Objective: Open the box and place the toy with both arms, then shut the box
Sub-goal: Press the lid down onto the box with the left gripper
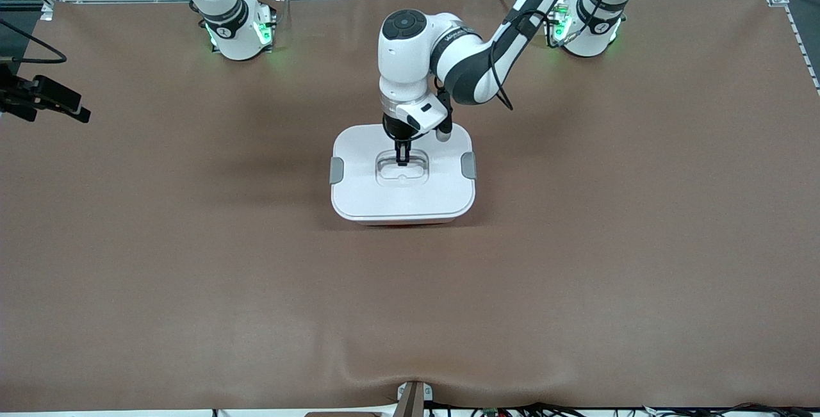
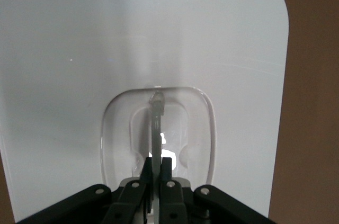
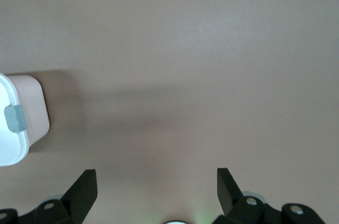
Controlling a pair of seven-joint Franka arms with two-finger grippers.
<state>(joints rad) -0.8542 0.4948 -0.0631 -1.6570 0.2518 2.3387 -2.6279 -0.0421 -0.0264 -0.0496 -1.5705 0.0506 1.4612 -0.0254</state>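
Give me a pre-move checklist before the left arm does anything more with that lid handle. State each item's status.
1. Left gripper is down in the lid's recess, shut on the clear handle: ok.
2. Lid sits flat on the box: ok.
3. Both grey clips, latched or released: cannot tell.
4. Right gripper is open over bare table, apart from the box: ok.
5. Toy is inside the box: cannot tell; none is in view.
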